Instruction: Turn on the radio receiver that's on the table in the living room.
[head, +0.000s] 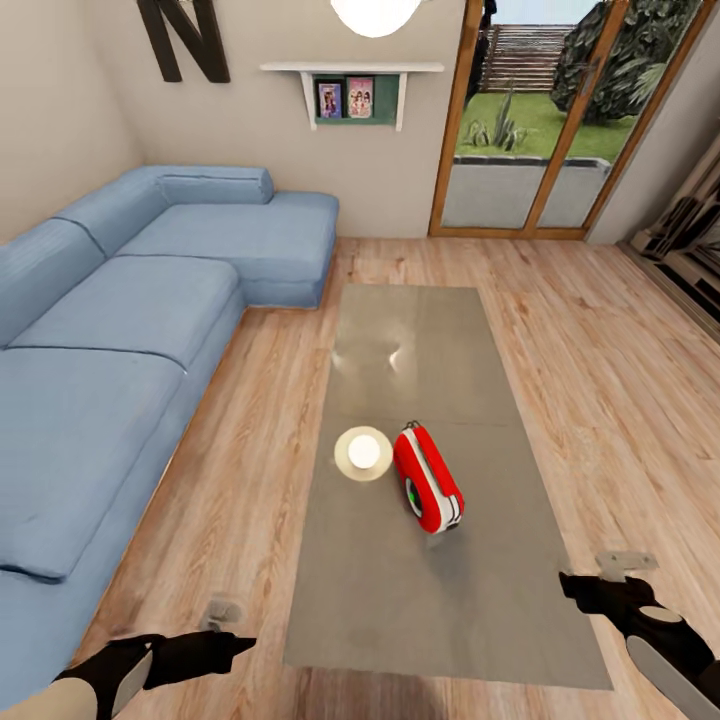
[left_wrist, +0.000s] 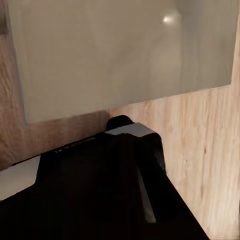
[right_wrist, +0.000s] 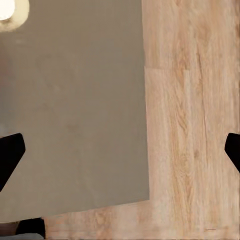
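The radio (head: 427, 491) stands on the table (head: 420, 590), just beside a pale disc (head: 363, 453) and well apart from the sofa (head: 110, 330). The left gripper (head: 215, 645) hovers off the table's near corner; I cannot tell its jaw state. The right gripper (right_wrist: 120, 150) hangs over the table's other near edge, fingers (right_wrist: 10, 157) spread wide.

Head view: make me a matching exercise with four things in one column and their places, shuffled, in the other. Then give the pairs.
Things:
1. radio
2. pale disc
3. sofa
4. glass doors

Places:
A. along the left wall, beside the table
B. at the far right end of the room, garden behind
C. on the table, standing upright, right of the other item
D. on the table, just left of the red item

Pairs: 1-C, 2-D, 3-A, 4-B
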